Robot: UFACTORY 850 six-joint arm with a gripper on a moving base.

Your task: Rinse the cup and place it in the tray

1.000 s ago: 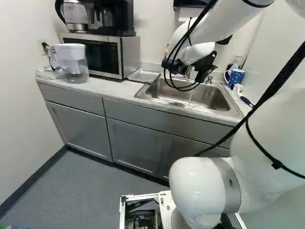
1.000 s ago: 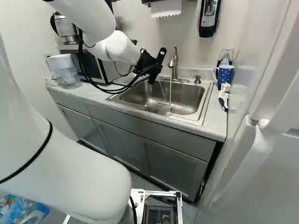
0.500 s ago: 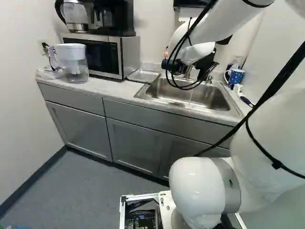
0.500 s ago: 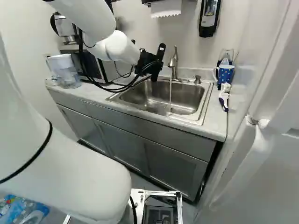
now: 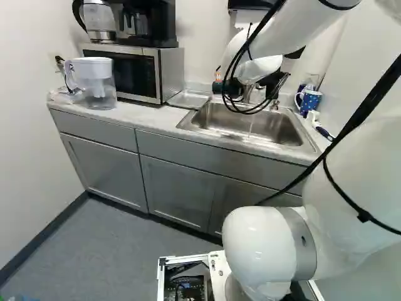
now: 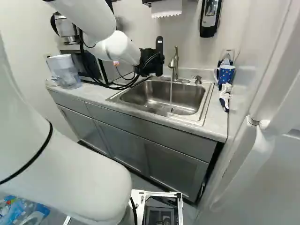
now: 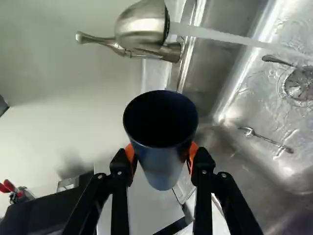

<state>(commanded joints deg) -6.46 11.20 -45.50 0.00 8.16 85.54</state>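
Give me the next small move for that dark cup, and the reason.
I'd ease the cup sideways toward the metal tray, assuming the rinse is done, which these pictures can't confirm. The gripper holds it from both sides, clear of the running water, and in the right base view it is already on the microwave's side of the faucet.

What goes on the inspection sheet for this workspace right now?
Surface: pale counter around a steel sink
Cup: dark, held clear of the sink
Tray: metal, between microwave and sink
Faucet: water running into the sink
Clutter: two utensils in the sink; dotted mug, brush beside it
Gripper: fingers shut on the cup
Cables: black, looping along the arm
Surroundings: pitcher
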